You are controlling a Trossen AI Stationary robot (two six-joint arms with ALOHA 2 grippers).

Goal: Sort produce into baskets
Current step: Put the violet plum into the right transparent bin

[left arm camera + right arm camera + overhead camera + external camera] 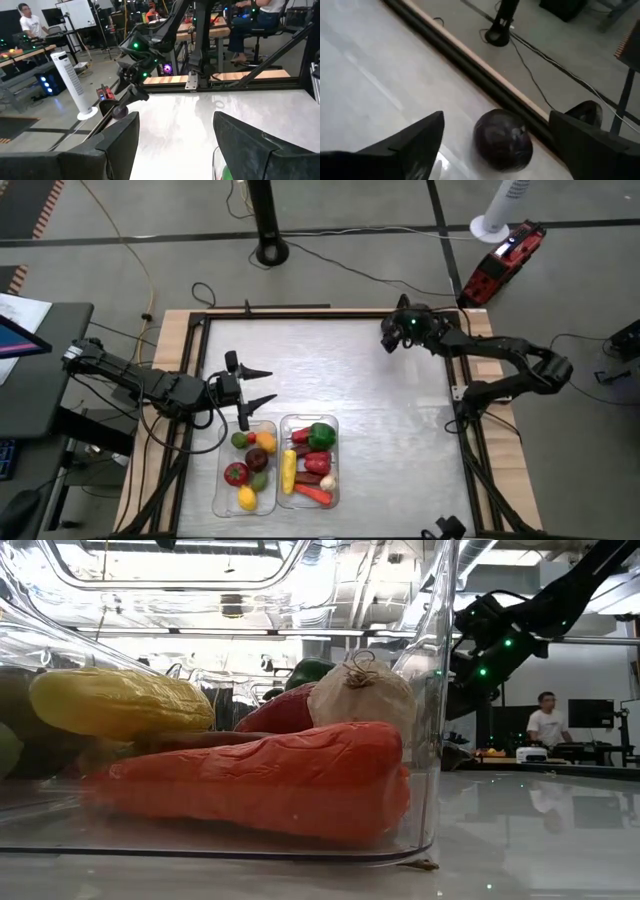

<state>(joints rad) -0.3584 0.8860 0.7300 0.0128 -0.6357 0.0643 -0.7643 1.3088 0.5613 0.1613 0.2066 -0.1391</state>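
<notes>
A dark purple round piece of produce (502,140) lies on the table by the far edge rail. My right gripper (496,117) is open over it, one finger on each side, apart from it; in the high view this gripper (386,338) hides the piece. My left gripper (272,386) is open and empty above the far end of the left clear bin (217,480), which holds round fruits. The right clear bin (336,450) holds a green pepper (320,435), red chillies, a yellow piece and an orange carrot (260,785).
The two bins stand side by side near the table's near edge, left of centre. A dark rail and wooden frame (470,65) run along the far edge close to the purple piece. Bare white tabletop (380,440) lies between the bins and the right arm.
</notes>
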